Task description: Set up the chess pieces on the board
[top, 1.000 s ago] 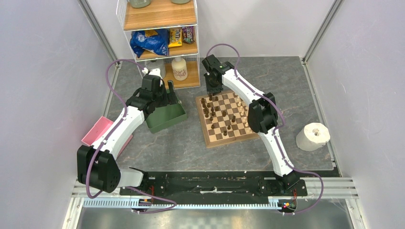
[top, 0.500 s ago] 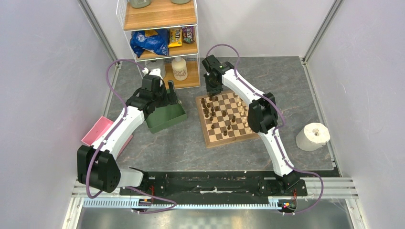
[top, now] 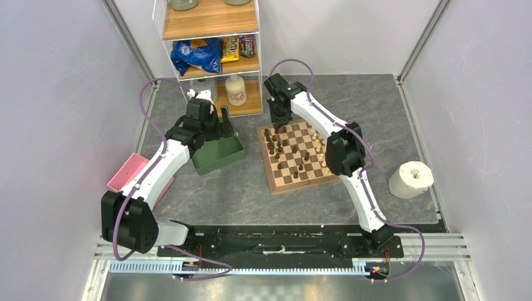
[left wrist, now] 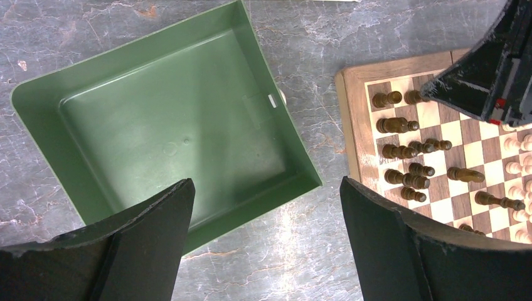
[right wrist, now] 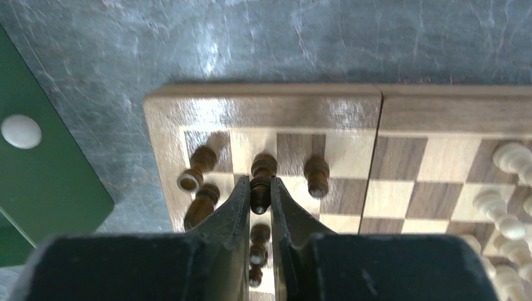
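The board (top: 300, 185) lies right of centre on the grey table. Dark chess pieces (left wrist: 401, 150) crowd its left side, and pale ones (right wrist: 508, 157) stand at its right. My right gripper (right wrist: 260, 188) hangs over the board's far left corner (right wrist: 263, 103), shut on a dark piece (right wrist: 262, 182) that stands in the second square of the far row. Other dark pieces stand close on both sides of it. In the top view this gripper (top: 278, 119) sits at the board's back edge. My left gripper (left wrist: 266, 194) is open and holds nothing, above the green tray (left wrist: 157, 125).
The green tray (top: 216, 153) sits left of the board. A wire shelf unit (top: 210, 56) with snacks and a white bottle (top: 236, 91) stands at the back. A paper roll (top: 411, 179) is at the right, and a pink object (top: 128, 172) at the left edge.
My right gripper's fingers have closed in on the dark piece at the board's far left corner. The left arm has not moved.
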Robot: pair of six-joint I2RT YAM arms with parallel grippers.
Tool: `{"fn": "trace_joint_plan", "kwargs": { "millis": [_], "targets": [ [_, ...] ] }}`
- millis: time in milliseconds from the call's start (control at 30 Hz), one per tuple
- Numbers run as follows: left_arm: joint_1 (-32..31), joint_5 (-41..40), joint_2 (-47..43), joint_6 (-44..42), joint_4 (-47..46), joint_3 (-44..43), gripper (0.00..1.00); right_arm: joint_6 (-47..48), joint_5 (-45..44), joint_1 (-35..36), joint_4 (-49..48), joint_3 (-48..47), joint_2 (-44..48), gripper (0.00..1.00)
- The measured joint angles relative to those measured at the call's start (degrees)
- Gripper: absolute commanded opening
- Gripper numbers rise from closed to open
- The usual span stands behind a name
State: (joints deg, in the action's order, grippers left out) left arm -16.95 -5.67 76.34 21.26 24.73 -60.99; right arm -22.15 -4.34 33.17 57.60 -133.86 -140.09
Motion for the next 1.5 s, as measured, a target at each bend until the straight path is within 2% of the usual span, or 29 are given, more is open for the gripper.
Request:
{"fn": "trace_joint_plan", "kwargs": {
  "millis": [300,433,533,767,1033,1500],
  "targets": [
    [0.0,-0.2,0.0,0.0,0.0,0.0,0.93,-0.3,-0.5,1.9,-0.9,15.5,15.1,0.13],
    [0.0,-0.2,0.0,0.0,0.0,0.0,0.93,-1.2,-0.2,4.6,-2.4,21.1,23.1,0.12],
    [0.0,-0.2,0.0,0.0,0.0,0.0,0.93,-2.0,0.2,7.5,-3.5,24.0,25.7,0.12],
    [0.0,-0.2,-0.1,0.0,0.0,0.0,0.93,-3.6,0.9,12.4,-4.2,28.6,24.5,0.10],
    [0.0,-0.2,-0.3,0.0,0.0,0.0,0.93,-4.0,-1.2,11.5,-5.3,29.5,20.4,0.10],
    [0.0,-0.2,-0.3,0.2,0.0,0.1,0.93,-4.3,-4.9,11.5,-6.4,31.2,18.7,0.09]
  ]
}}
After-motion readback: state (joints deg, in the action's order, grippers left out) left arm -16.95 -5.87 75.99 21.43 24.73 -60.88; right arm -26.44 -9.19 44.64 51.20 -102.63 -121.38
